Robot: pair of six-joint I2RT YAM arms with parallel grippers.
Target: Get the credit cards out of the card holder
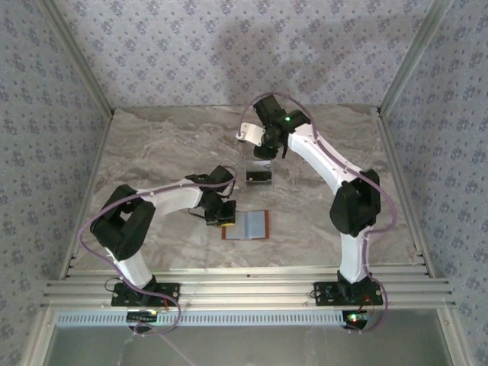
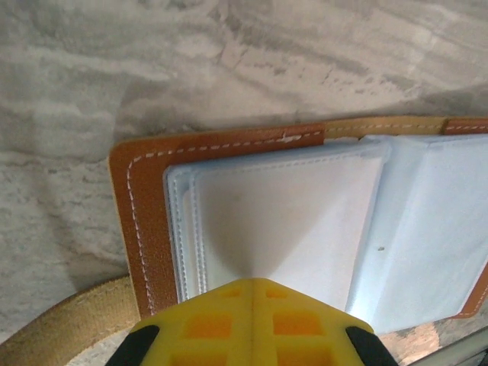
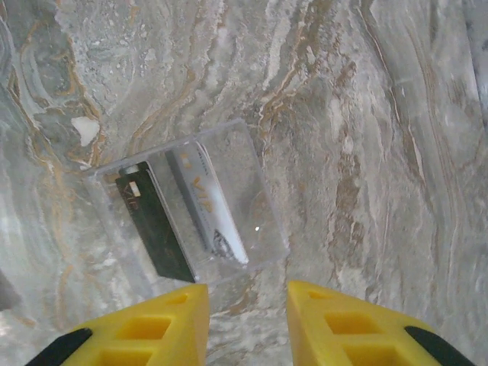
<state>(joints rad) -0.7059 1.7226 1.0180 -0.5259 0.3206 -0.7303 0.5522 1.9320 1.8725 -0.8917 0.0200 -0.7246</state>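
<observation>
The brown card holder (image 1: 250, 226) lies open on the marble table, grey-blue inside up. In the left wrist view its brown stitched edge (image 2: 145, 229) frames pale inner panels (image 2: 290, 221). No card is visible in those panels. My left gripper (image 2: 253, 284) is shut, its yellow tips together on the left panel, and nothing is visible between them. A black credit card (image 3: 152, 225) and a silvery-white credit card (image 3: 210, 206) lean inside a clear plastic tray (image 3: 263, 221). My right gripper (image 3: 248, 293) hangs open above and behind the tray, holding nothing.
The clear tray (image 1: 259, 174) stands behind the wallet, near the table's middle. A tan woven band (image 2: 61, 328) curves past the wallet's near-left corner. Patterned walls (image 1: 46, 114) close in the table on three sides; bare marble (image 1: 152, 145) lies to the left and right.
</observation>
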